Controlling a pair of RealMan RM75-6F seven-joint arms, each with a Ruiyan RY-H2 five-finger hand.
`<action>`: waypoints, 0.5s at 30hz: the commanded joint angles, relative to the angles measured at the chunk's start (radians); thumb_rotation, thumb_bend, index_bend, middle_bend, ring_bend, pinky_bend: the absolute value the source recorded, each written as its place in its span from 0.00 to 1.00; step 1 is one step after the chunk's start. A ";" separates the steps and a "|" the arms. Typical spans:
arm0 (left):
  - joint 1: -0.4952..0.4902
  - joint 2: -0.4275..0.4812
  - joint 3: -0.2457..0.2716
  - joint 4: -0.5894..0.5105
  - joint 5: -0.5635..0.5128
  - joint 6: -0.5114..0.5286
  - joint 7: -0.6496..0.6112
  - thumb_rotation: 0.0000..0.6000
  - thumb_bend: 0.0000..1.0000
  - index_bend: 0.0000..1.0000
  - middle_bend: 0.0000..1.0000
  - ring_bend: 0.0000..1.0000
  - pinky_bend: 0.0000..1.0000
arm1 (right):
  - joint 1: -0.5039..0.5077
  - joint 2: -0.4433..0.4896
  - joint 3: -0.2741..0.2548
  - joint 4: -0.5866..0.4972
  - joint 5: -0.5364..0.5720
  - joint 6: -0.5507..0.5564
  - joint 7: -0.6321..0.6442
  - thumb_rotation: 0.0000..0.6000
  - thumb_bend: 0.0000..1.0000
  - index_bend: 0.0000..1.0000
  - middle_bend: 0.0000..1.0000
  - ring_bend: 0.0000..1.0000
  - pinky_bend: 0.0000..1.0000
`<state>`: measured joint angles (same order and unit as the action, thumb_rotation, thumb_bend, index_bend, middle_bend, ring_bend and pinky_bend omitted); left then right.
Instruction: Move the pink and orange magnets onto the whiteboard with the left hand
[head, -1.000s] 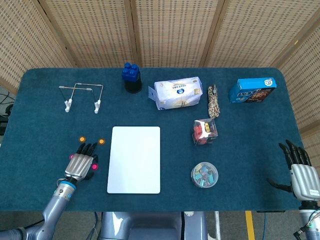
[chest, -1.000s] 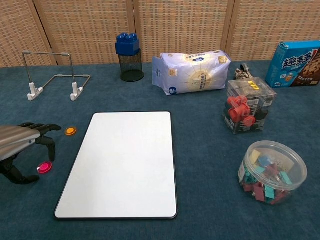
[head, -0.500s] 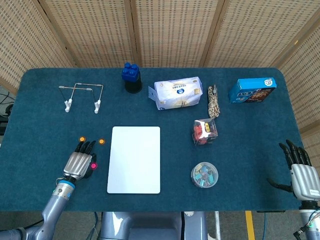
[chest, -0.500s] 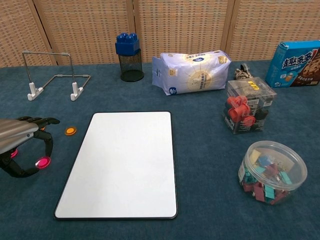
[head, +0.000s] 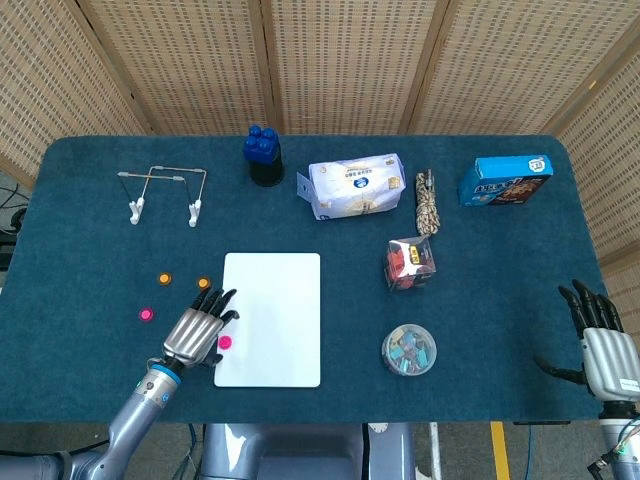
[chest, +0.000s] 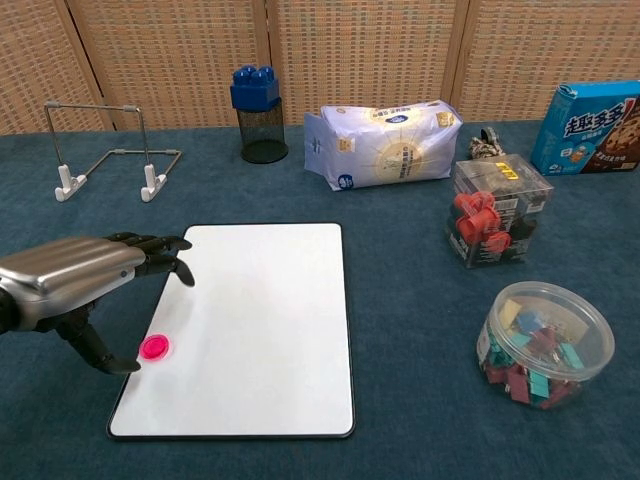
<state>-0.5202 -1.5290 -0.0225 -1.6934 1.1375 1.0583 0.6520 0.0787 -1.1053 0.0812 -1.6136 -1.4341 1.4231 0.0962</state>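
left hand (chest: 75, 285), fingers apart, just beside round pink magnet (chest: 154, 347) near left edge of white rectangular whiteboard (chest: 262, 330). best lifted straight off, magnet undisturbed.

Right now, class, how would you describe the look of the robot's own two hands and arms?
The left hand has a ribbed silver metal back, black fingers and a blue ring at the wrist, on a smooth grey arm. The right hand matches it, with a silver back, black fingers and a blue wrist ring; little of its arm shows.
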 joint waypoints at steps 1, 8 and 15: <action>0.003 0.019 -0.002 0.010 0.001 0.009 -0.016 1.00 0.19 0.16 0.00 0.00 0.00 | 0.000 0.000 0.000 0.000 0.000 -0.001 0.001 1.00 0.16 0.00 0.00 0.00 0.00; 0.037 0.149 -0.017 0.101 -0.008 0.004 -0.190 1.00 0.33 0.29 0.00 0.00 0.00 | 0.001 0.001 -0.001 -0.004 0.002 -0.003 -0.004 1.00 0.16 0.00 0.00 0.00 0.00; 0.031 0.169 -0.026 0.214 -0.023 -0.067 -0.303 1.00 0.32 0.30 0.00 0.00 0.00 | 0.000 0.000 0.000 -0.007 0.004 0.000 -0.013 1.00 0.16 0.00 0.00 0.00 0.00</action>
<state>-0.4886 -1.3662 -0.0447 -1.5008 1.1201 1.0098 0.3703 0.0787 -1.1055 0.0811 -1.6202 -1.4302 1.4227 0.0830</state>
